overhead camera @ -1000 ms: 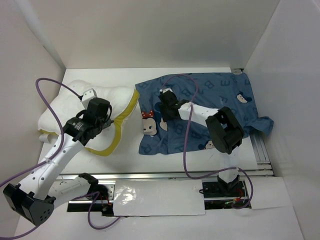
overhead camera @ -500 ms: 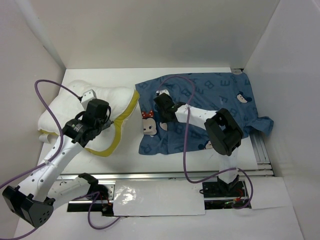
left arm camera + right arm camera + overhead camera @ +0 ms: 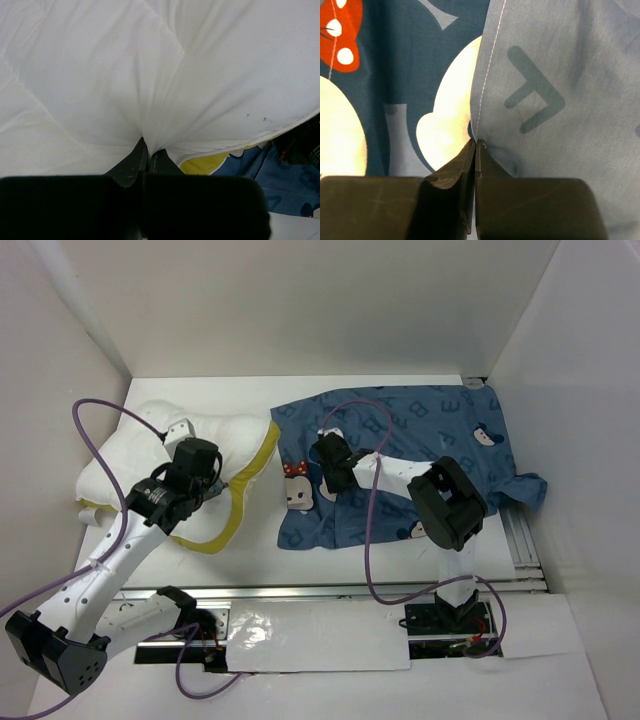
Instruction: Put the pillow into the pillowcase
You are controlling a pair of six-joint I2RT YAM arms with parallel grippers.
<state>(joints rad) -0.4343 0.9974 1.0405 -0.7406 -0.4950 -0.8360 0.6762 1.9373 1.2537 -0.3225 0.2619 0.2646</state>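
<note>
The white pillow point(image 3: 120, 455) lies at the left of the table, its yellow band point(image 3: 255, 468) facing the pillowcase. My left gripper point(image 3: 172, 430) rests on top of it, shut on a pinch of the white pillow point(image 3: 100, 75) fabric that bunches into the left gripper point(image 3: 147, 149). The dusty-blue pillowcase point(image 3: 430, 425) lies flat to the right, with a mouse face with a red bow point(image 3: 296, 485) near its left edge. My right gripper point(image 3: 325, 448) is down on its left part. In the right wrist view the right gripper point(image 3: 476, 142) is shut on a stitched hem of the pillowcase point(image 3: 550, 75).
White walls point(image 3: 300, 300) close in the table at the back and both sides. A metal rail point(image 3: 520, 540) runs along the right and near edges. Purple cables point(image 3: 370, 540) loop over both arms. A corner of the pillowcase point(image 3: 535, 490) hangs over the rail.
My right gripper has closed its jaws on the pillowcase hem and shifted slightly toward the near edge. The left arm and the pillow have stayed put.
</note>
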